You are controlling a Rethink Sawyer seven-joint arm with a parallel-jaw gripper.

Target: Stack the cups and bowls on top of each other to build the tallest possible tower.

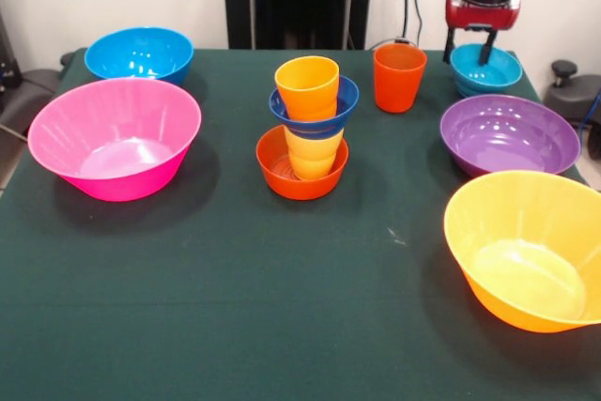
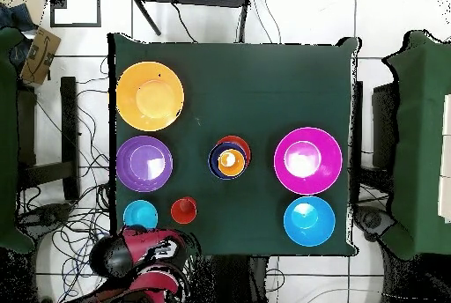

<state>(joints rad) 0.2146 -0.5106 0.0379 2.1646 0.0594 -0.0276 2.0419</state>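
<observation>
The tower stands mid-table: a small orange-red bowl [image 1: 301,178] at the base, a yellow cup [image 1: 315,154] in it, a dark blue bowl [image 1: 315,106] on the cup, and a light orange cup [image 1: 307,84] on top. It also shows in the overhead view [image 2: 229,158]. The red-orange cup [image 1: 399,78] stands alone to its right. The cyan bowl [image 1: 486,70] sits at the far right corner. My gripper [image 1: 470,49] hangs over it, open, with one finger at the bowl's left rim and the other dipping inside.
On the green table [image 1: 235,307] stand a purple bowl [image 1: 509,134], a large yellow-orange bowl [image 1: 526,251], a large pink bowl [image 1: 115,138] and a medium blue bowl [image 1: 139,53]. The pedestal is at the far side.
</observation>
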